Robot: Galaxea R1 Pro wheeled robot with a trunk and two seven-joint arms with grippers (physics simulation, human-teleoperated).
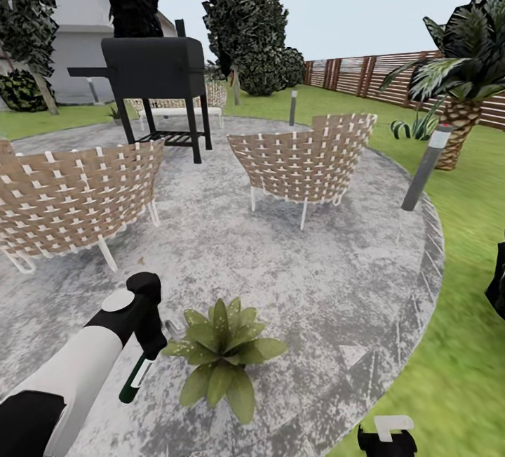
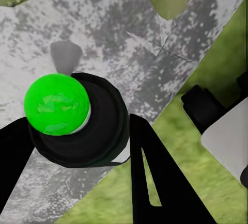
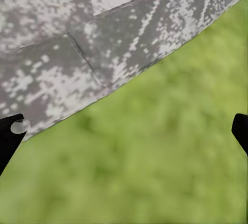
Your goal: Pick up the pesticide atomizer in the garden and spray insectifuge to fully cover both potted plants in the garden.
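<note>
The round stone patio (image 1: 294, 281) filled most of the head view, with lawn (image 1: 463, 345) curving along its right edge and the slatted fence (image 1: 393, 74) in the upper right. Two woven chairs (image 1: 305, 159) sat across the middle, a black grill (image 1: 158, 71) behind them in the upper left. Low in the frame, a little left of centre, one potted plant (image 1: 221, 352) spread its speckled leaves on the stone. The left arm came up from the lower left corner, and its left gripper (image 1: 144, 345) was pinching the pesticide atomizer (image 1: 135, 380), which hung just left of the plant with its long axis slanting down and leftward, one end toward the ground. In the left wrist view the bottle (image 2: 57, 105) sat end-on between the two dark fingers. The right gripper (image 3: 124, 131) hung spread wide over the patio's edge, holding nothing. The left arm looked far the nearer, so I reckoned the coming move turned on swinging the nozzle rightward onto those leaves.
</note>
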